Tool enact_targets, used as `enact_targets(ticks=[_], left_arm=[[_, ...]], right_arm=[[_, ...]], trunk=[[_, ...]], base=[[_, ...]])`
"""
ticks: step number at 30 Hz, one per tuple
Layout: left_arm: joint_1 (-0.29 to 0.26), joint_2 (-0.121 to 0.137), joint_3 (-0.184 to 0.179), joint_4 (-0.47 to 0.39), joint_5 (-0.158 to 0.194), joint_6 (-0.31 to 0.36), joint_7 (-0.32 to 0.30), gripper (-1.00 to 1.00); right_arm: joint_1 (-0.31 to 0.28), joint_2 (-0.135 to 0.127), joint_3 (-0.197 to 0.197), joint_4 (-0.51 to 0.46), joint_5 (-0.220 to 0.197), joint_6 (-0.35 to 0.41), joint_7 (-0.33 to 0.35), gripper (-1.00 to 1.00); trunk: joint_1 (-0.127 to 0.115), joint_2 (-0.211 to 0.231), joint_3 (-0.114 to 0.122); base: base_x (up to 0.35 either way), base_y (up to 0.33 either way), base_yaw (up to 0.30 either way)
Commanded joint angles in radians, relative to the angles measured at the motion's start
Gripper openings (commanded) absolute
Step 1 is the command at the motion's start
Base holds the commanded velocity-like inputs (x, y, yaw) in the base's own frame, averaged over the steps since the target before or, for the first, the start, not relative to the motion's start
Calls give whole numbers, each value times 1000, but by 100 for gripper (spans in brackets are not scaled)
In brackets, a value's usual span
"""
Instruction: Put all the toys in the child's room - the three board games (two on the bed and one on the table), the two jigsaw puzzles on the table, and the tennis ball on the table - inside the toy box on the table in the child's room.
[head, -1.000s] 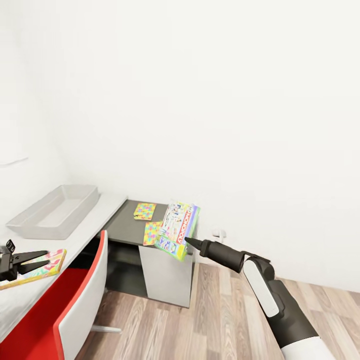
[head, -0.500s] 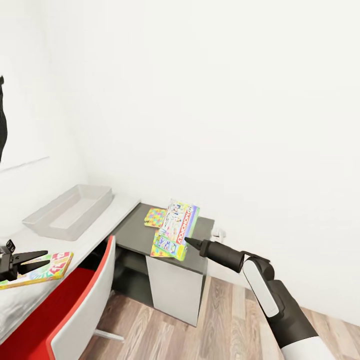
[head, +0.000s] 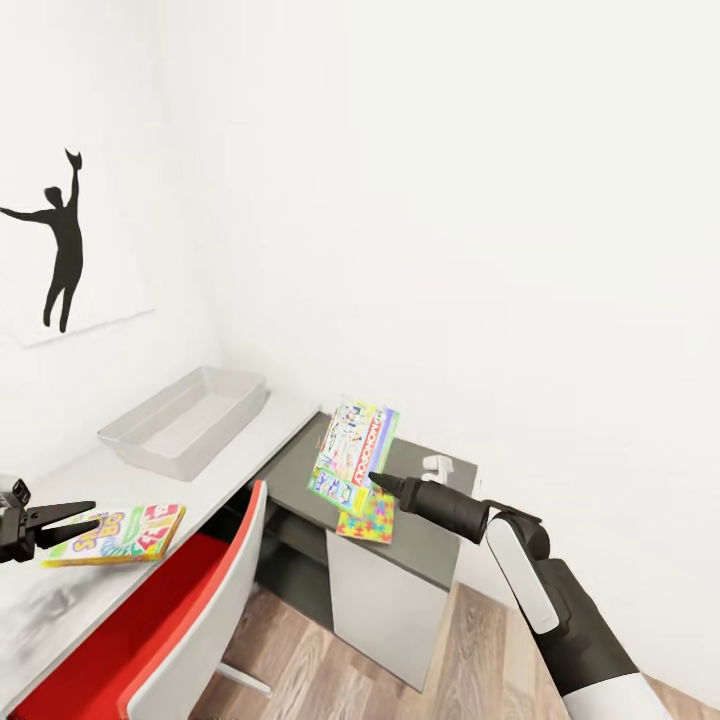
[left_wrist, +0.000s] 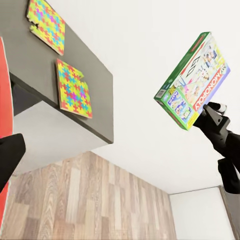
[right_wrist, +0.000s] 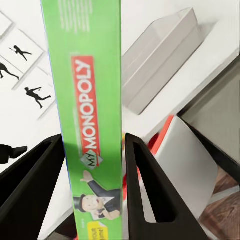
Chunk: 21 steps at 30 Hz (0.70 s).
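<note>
The room has white walls, a wood-plank floor (head: 300, 665) and a black player silhouette print (head: 55, 245). On the pale grey worktop (head: 120, 480) stand the translucent toy box (head: 185, 420) and a yellow-red "Skip-Bo" box (head: 120, 533). Two jigsaw puzzles lie on the dark lower wing (head: 440, 540). The right hand (head: 378, 484) is clenched on a green box (head: 355, 450) lettered "MY MONOPOLY", held in the air. The left hand (head: 72, 520) is released, fingers apart, well away from the "Skip-Bo" box.
</note>
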Motion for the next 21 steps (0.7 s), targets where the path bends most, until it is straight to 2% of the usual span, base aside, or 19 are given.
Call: enact_targets(ticks=[1, 13, 21], left_arm=[[-1, 0, -1, 0, -1, 11, -4, 100], [-1, 0, 0, 0, -1, 10, -4, 100], [-1, 0, -1, 0, -1, 10, -4, 100]], right_arm=[[-1, -1, 0, -1, -10, 6, 0, -100], [-1, -1, 0, -1, -10, 7, 0, -100], [-1, -1, 0, -1, -10, 7, 0, -100]], trunk=[[1, -2, -2], [1, -2, -2], [1, -2, -2]], base=[[102, 5, 283], [92, 1, 283], [226, 0, 283]])
